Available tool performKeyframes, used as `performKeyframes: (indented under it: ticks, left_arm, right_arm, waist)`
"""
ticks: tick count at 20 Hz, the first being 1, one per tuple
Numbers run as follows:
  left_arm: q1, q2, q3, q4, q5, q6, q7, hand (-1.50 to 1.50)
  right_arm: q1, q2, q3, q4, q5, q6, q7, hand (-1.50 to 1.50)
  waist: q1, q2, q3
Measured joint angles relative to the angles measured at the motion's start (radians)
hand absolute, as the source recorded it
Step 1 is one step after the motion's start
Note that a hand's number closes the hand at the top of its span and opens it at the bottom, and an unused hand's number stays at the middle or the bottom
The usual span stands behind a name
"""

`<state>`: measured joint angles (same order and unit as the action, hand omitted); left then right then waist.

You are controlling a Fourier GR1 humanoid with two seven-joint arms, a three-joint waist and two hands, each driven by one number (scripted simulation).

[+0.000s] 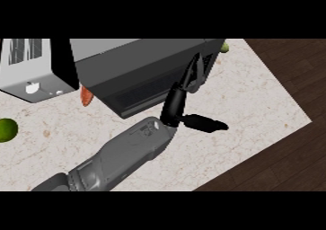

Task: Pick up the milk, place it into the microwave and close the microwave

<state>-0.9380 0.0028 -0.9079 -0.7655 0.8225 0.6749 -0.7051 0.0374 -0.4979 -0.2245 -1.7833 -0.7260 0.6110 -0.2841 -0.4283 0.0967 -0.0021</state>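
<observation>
- Since our left hand lies with straight fingers flat against the front face of the microwave and grips nothing, we judge the step in hand to be closing the door.
- We see the thumb stuck out to the side over the worktop, clear of the appliance.
- We cannot find the milk anywhere in view; we take it to be inside the microwave, though the cavity is hidden from us.
- We cannot tell whether the door is fully shut or a little ajar, so we should push until the front sits flush with the body.
- To do this well, we keep the fingers straight and press with their flats, not their tips, so they do not slide off the dark face.
- We push square to the door, along the forearm, rather than sideways, lest the whole microwave shift on the worktop.
- We mind the orange thing at the microwave's left corner and the white appliance beside it; a skewed shove could nudge the box against them.
- A green fruit lies well apart at the left edge, and another peeks out behind the microwave.
- Our right hand is out of view.
</observation>
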Motion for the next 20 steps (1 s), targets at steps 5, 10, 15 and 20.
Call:
performKeyframes:
  ticks: [5, 10, 15, 20]
  left_arm:
    - [-0.005, -0.002, -0.006, 0.004, 0.025, -0.002, -0.010, 1.50]
    - [-0.003, 0.035, -0.022, 0.014, 0.023, -0.008, -0.020, -1.50]
    - [-0.052, 0.048, -0.072, 0.067, -0.028, 0.027, 0.009, -1.50]
    - [-0.080, 0.030, -0.088, 0.090, -0.035, 0.053, 0.049, -1.50]
  right_arm:
    - [-0.007, -0.007, 0.005, -0.004, -0.019, 0.004, 0.012, -1.50]
    - [-0.011, -0.016, 0.000, -0.005, -0.036, 0.002, 0.022, -1.50]
    - [-0.007, -0.026, -0.004, -0.008, -0.049, -0.002, 0.034, -1.50]
    - [0.000, -0.036, -0.016, -0.013, -0.059, -0.007, 0.042, -1.50]
  waist:
    - [0.000, 0.000, 0.000]
    - [0.013, -0.009, 0.005]
    - [0.035, -0.025, 0.012]
    - [0.052, -0.030, 0.013]
